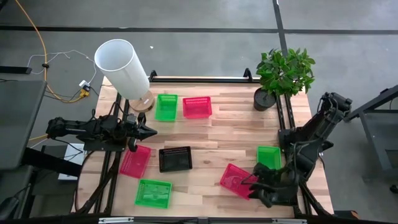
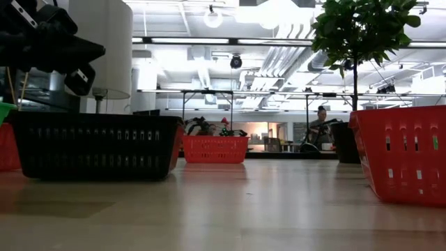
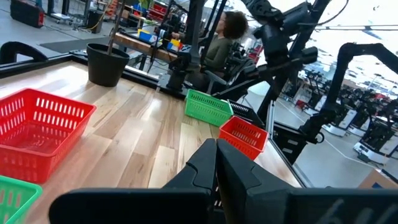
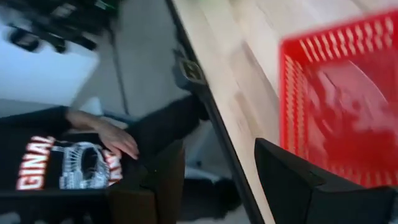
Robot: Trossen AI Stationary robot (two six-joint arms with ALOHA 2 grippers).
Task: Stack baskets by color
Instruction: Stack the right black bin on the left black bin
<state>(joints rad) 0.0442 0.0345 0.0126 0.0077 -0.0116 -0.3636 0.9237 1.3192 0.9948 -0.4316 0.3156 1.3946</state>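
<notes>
Baskets lie scattered singly on the wood table (image 1: pixel 217 140), none stacked; both arms at the table edges, grippers raised.

Left gripper (image 1: pixel 149 130) has fingers pressed together, holding nothing, at the left side between the white cylinder (image 1: pixel 122 66) and a pink basket (image 1: pixel 135 160). Right gripper (image 1: pixel 254 182) has fingers spread, empty, in the air well above the pink basket (image 1: pixel 236 180) near the front right corner. Other baskets: green (image 1: pixel 166 106) and pink (image 1: pixel 197 106) side by side at the back, black (image 1: pixel 175 158) mid-table, green (image 1: pixel 153 193) at front left, green (image 1: pixel 268 157) on the right. Potted plant (image 1: pixel 283 76) at back right. In the right wrist view a person's dark shirt (image 4: pixel 56 165) shows the letters "GINAL"; the rest is unreadable.
</notes>
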